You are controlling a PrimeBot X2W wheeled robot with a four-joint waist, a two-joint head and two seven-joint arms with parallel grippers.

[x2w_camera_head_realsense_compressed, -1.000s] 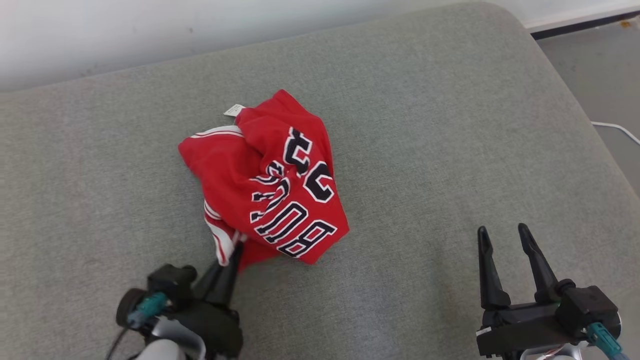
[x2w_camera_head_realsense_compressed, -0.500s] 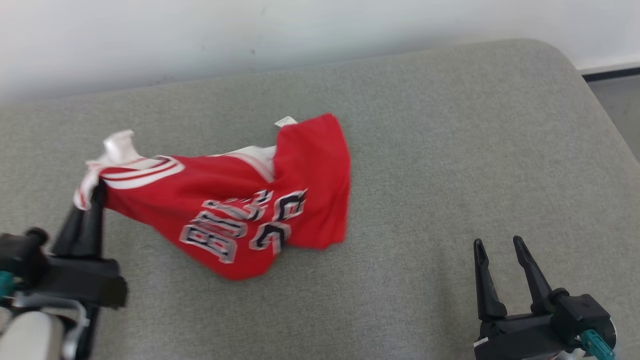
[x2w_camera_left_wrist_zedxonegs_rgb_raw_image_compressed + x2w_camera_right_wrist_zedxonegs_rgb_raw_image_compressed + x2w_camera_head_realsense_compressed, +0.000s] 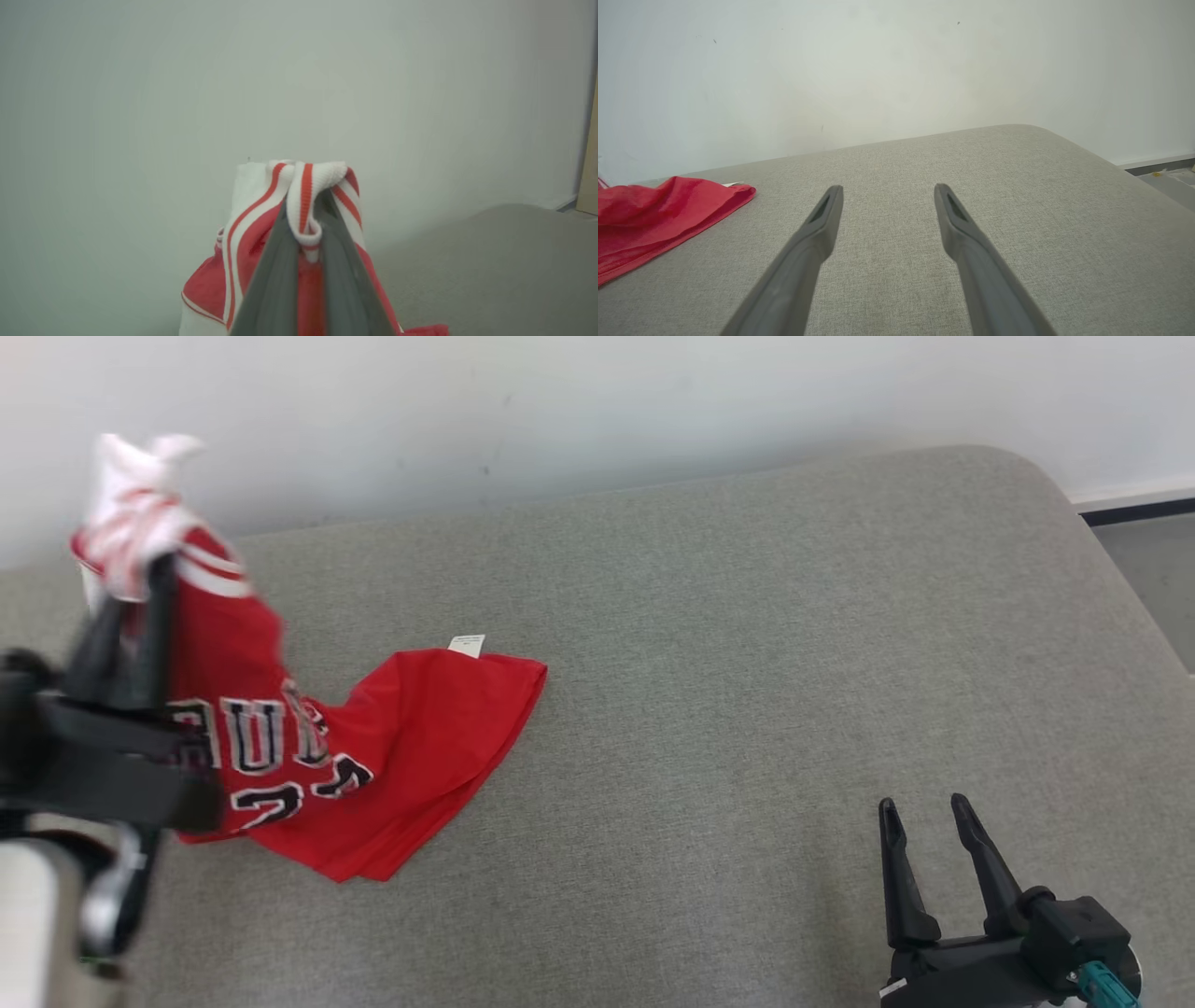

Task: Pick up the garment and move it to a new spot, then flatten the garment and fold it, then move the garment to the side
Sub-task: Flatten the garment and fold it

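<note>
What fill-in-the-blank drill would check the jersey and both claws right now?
1. The left claw is ____ on the striped edge of the jersey.
2. The right claw stands ____, holding nothing.
3. The jersey's body is ____ with dark lettering.
4. Its loose end rests on a cushion coloured ____.

Missing words: shut; open; red; grey.
</note>
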